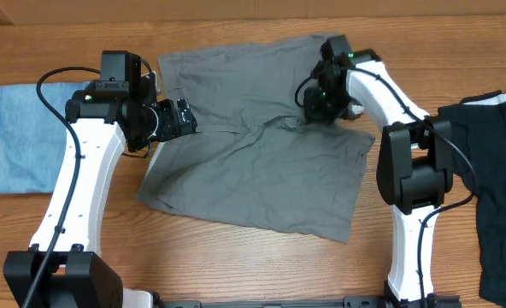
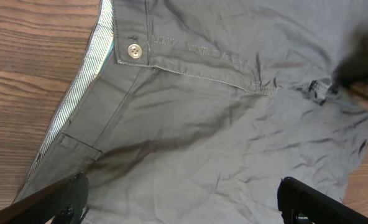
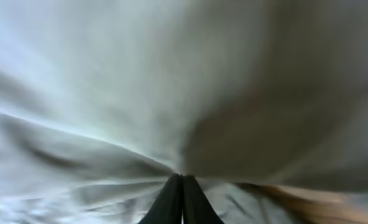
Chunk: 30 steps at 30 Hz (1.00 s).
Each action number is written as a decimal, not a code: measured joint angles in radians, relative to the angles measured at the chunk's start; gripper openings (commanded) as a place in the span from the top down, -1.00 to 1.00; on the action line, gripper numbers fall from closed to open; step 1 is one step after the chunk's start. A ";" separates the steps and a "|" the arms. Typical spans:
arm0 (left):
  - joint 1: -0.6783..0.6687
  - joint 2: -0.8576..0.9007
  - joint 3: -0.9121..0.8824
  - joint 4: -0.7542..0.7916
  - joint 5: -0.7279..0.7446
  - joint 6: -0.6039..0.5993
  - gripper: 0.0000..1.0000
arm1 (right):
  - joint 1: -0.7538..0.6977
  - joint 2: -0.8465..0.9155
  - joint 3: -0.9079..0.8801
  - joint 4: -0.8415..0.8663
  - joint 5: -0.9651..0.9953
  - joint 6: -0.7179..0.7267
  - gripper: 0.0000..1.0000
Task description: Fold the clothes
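Clothes [image 1: 253, 175] laid flat at centre of table [image 1: 236, 274] | left gripper [image 1: 183, 118] held well above the 9 o'clock edge, fingers [image 2: 308, 199] spread apart, nothing gripped | right gripper [image 1: 314, 104] angled down at 1 o'clock, fingers [image 3: 174, 202] pinched together on a cloth fold

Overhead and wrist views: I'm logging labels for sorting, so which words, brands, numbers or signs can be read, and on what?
No readable text anywhere.
The mid-grey wrinkly cloth garment: plain, no print or label showing.
The pale round button on its waistband: any marking too small to read.
The light blue denim piece: none visible.
The black garment: none visible.
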 measured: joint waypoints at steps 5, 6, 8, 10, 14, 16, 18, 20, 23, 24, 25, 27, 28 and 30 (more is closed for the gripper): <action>0.000 0.000 0.000 0.000 0.000 0.000 -1.00 | -0.005 -0.072 0.157 0.016 0.027 0.001 0.92; 0.000 0.000 0.000 0.000 0.000 0.000 -1.00 | -0.005 -0.098 0.179 0.026 0.044 0.002 0.92; 0.000 0.000 0.000 0.000 0.000 0.000 -1.00 | -0.006 -0.137 0.203 0.035 0.076 0.002 0.92; 0.000 0.000 0.000 0.000 0.000 0.000 -1.00 | -0.010 -0.167 0.206 0.036 0.118 0.003 0.92; 0.000 0.000 0.000 0.000 0.000 0.000 -1.00 | -0.023 -0.169 0.156 0.044 0.173 0.004 0.92; 0.000 0.000 0.000 0.000 0.000 0.000 -1.00 | -0.033 -0.165 0.098 0.051 0.194 0.003 0.92; 0.000 0.000 0.000 0.000 0.000 0.000 -1.00 | -0.047 -0.160 0.026 0.075 0.205 0.004 0.92; 0.000 0.000 0.000 0.000 0.000 0.000 -1.00 | -0.060 -0.158 -0.043 0.114 0.211 0.004 0.92; 0.000 0.000 0.000 0.000 0.000 0.000 -1.00 | -0.082 -0.154 -0.145 0.178 0.220 0.003 0.92; 0.000 0.000 0.000 0.000 0.000 0.000 -1.00 | -0.089 -0.153 -0.176 0.188 0.222 0.004 0.92; 0.000 0.000 0.000 0.000 0.000 0.000 -1.00 | -0.095 -0.151 -0.200 0.193 0.224 0.004 0.92; 0.000 0.000 0.000 0.000 0.000 0.000 -1.00 | -0.109 -0.148 -0.241 0.193 0.225 0.004 0.92; 0.000 0.000 0.000 0.000 0.000 0.000 -1.00 | -0.117 -0.146 -0.258 0.192 0.225 0.004 0.92; 0.000 0.000 0.000 0.000 0.000 0.000 -1.00 | -0.131 -0.145 -0.277 0.193 0.224 0.004 0.92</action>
